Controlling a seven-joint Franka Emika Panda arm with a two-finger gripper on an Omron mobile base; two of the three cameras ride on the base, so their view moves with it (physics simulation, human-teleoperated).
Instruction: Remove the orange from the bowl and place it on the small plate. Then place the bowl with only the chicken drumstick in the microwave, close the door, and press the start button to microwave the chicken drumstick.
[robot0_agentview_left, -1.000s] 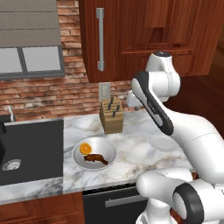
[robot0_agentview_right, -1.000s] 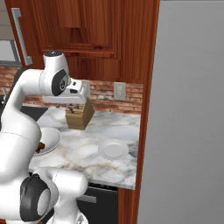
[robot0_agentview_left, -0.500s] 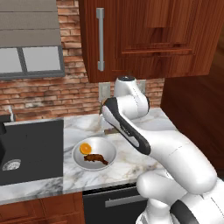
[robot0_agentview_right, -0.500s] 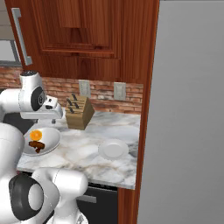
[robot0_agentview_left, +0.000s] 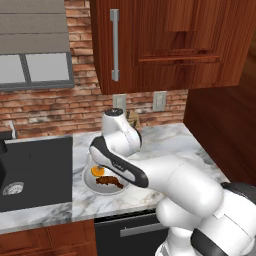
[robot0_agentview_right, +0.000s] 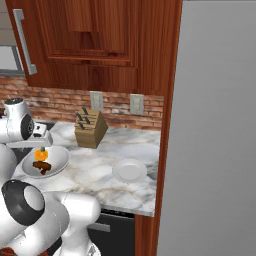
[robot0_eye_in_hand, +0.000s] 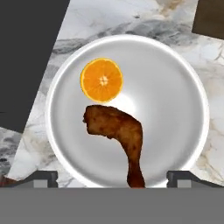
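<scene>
Hand view looks straight down into the bowl (robot0_eye_in_hand: 175, 131), which sits on the marble counter (robot0_eye_in_hand: 109, 22) with its lower rim cut off by the frame. The orange (robot0_eye_in_hand: 101, 80) lies cut face up in the upper left of the bowl, and the chicken drumstick (robot0_eye_in_hand: 118, 135) lies just below it, its thick end nearly touching the fruit and its thin end running out of sight at the bottom edge. The gripper (robot0_eye_in_hand: 112, 177) hangs above the bowl with its jaws spread wide and nothing between them; only the two dark fingertips (robot0_eye_in_hand: 41, 177) show, at either side of the drumstick's thin end. From the left base view the arm's wrist covers the top of the bowl (robot0_agentview_left: 90, 182), leaving the orange (robot0_agentview_left: 97, 171) partly and the drumstick (robot0_agentview_left: 110, 182) mostly seen. The right base view shows the small plate (robot0_agentview_right: 129, 171) bare on the counter, well apart from the bowl (robot0_agentview_right: 60, 157), with a knife block (robot0_agentview_right: 90, 130) behind them.
</scene>
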